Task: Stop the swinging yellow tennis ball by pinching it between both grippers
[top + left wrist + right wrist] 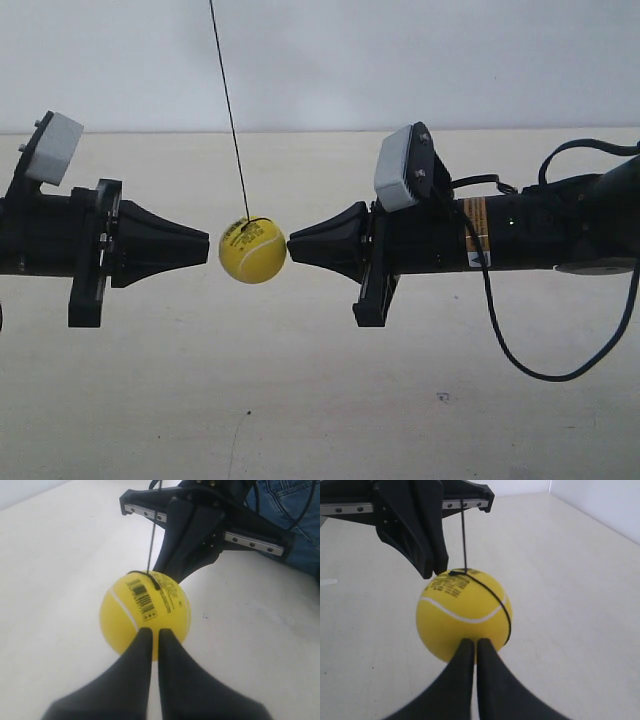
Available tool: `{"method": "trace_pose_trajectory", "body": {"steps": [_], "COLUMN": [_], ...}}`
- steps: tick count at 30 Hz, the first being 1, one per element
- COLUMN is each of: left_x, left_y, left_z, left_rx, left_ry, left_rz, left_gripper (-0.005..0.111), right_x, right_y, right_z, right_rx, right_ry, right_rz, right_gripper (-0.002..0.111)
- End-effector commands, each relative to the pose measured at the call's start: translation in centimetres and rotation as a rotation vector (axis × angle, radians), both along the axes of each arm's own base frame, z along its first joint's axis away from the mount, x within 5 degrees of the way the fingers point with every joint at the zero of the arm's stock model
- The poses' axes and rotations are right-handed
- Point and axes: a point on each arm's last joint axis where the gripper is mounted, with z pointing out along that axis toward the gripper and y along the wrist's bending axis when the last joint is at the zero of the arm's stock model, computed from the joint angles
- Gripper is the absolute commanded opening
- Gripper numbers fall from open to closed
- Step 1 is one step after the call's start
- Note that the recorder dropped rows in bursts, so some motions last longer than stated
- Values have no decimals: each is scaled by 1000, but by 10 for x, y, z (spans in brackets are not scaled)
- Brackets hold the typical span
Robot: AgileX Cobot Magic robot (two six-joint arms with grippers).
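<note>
The yellow tennis ball hangs on a thin black string between two black cone-tipped grippers that face each other. My left gripper, on the arm at the exterior view's left, is shut, with its tip a sliver short of the ball. My right gripper is also shut, and its tip meets the ball's other side. In the left wrist view the shut left gripper points at the ball. In the right wrist view the shut right gripper points at the ball.
A pale table top lies below, with a white wall behind. A black cable loops down from the right arm. Blue denim shows behind that arm in the left wrist view.
</note>
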Motion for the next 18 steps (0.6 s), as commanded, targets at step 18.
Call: {"method": "trace_pose_trajectory", "body": {"steps": [18], "left_x": [3], "left_y": [-1], "left_z": [0], "left_rx": [-23], "left_ry": [-6], "left_rz": [15], "left_gripper": [5], "right_x": [1], "right_y": [1], "right_z": [3], "right_rx": [25], "right_ry": [-18], "right_rz": [6], "right_gripper": [0]}}
